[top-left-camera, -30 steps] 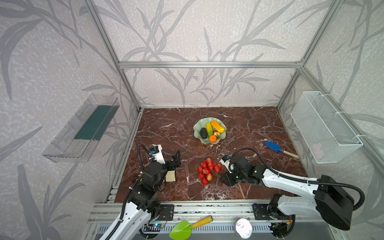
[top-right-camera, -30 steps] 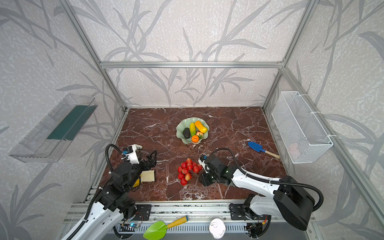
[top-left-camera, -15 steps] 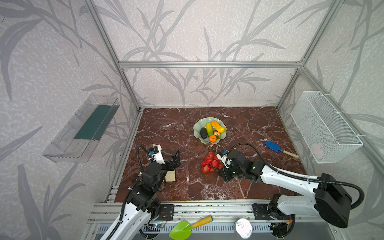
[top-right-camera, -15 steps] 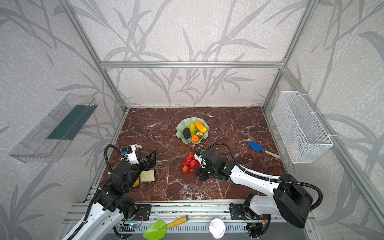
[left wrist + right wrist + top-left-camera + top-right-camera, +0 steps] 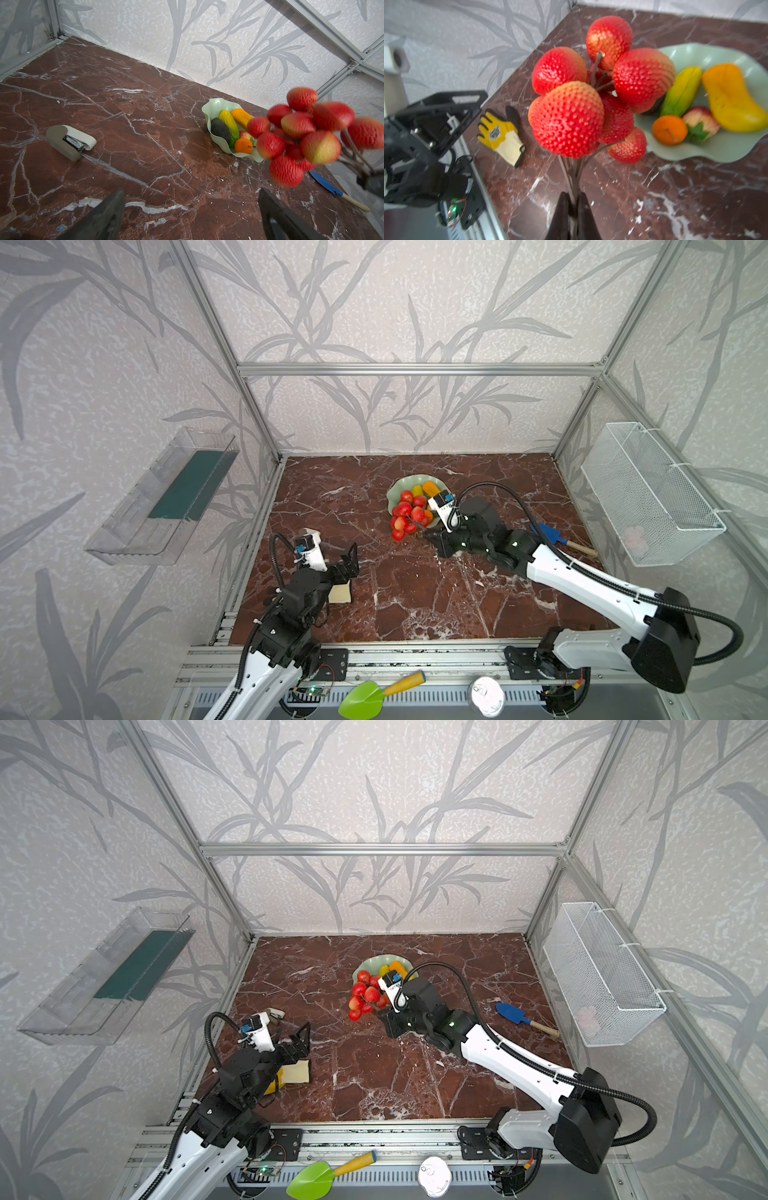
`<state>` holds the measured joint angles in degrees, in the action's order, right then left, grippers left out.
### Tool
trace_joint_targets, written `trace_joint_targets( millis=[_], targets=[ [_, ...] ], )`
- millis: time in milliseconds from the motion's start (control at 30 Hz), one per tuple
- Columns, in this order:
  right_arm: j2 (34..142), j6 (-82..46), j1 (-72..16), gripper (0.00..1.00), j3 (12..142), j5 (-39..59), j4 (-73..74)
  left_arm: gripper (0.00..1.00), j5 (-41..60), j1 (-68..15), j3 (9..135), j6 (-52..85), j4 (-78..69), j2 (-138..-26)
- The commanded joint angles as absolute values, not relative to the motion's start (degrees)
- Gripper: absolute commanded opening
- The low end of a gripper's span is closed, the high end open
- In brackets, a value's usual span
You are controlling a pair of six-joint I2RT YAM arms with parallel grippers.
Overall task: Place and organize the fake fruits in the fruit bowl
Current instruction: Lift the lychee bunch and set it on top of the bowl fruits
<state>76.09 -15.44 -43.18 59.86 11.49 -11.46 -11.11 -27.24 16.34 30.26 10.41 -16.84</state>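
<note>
Jaws on R gripper [image 5: 572,199] are pinched tight on the thin brown stems [image 5: 571,172] of the berry bunch [image 5: 583,99]. Berries fan out just past the tips and look lifted off the marble top [image 5: 654,197]. Fruit bowl [image 5: 720,149] sits near, beyond the tips & off to one side. In both top views the bunch overlaps the bowl's near rim, so can't tell if berries touch it.

In the bowl, packed close: avocado [image 5: 220,129], yellow-green oblong [image 5: 228,124], orange-yellow oblong [image 5: 242,117], small orange [image 5: 243,145], strawberry [image 5: 702,120].

Jaws on L gripper [image 5: 191,199] stand wide apart w/ nothing betw. them, over bare marble. Bowl is well ahead of them, to their right, and the held bunch is also ahead-right. Stapler [image 5: 70,142] lies ahead-left, apart from everything. Yellow glove [image 5: 500,133] lies flat just behind L jaws, partly under that arm in a top view [image 5: 274,1081]. Blue trowel [image 5: 550,535] lies behind R jaws, to their right, near that arm.
</note>
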Motion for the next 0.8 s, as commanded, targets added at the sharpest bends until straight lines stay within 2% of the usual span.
trace_joint_targets(
  millis=[0,467,600,667,767],
  targets=[
    [81.3,-11.2,-40.6,0.0,65.4,12.1,-8.5,1.0,-12.3,-27.0,17.8,31.1,12.8,-16.0],
    [107.6,-12.0,-28.5,0.05,77.6,22.2,-2.1,1.0,-15.2,-26.9,19.5,29.4,16.5,-13.1],
    [108.3,-12.9,-27.7,0.22,76.0,21.9,-1.0,1.0,-17.1,-27.0,20.4,28.1,16.8,-13.0],
    [107.2,-13.3,-27.6,0.42,74.8,21.6,-0.7,1.0,-18.2,-27.0,20.0,27.4,15.8,-13.1],
    [104.0,-13.6,-27.3,0.57,73.3,20.5,-1.7,1.0,-21.6,-27.0,19.4,25.0,13.8,-13.1]
  ],
)
